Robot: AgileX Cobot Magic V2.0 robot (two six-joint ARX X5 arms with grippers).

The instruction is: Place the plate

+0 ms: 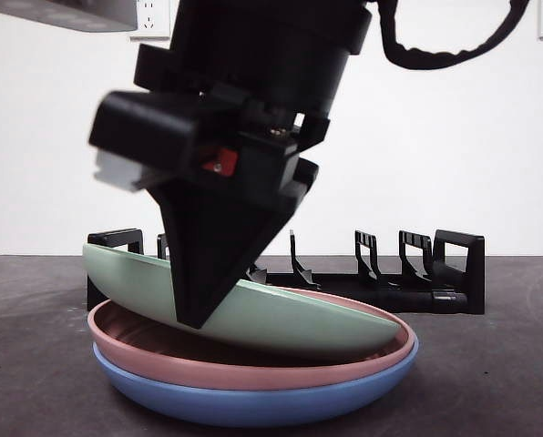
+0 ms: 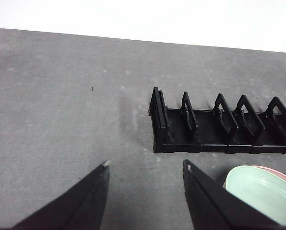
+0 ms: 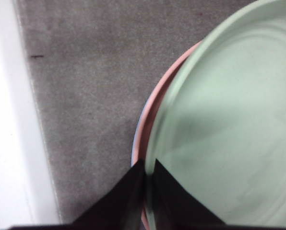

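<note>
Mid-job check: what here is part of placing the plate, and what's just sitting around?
In the job:
right gripper, shut on the green plate's rim
green plate, tilted, one edge lifted
pink plate
blue plate, bottom

Just there:
black rack, behind
left gripper, open, idle

1. Front view: low, table height, facing level across, very close to the green plate (image 1: 281, 314).
2. Left wrist view: high, tilted down; dish rack (image 2: 220, 127) at 2 o'clock.
3. Right wrist view: close above the plate's rim; all three share the plate.
</note>
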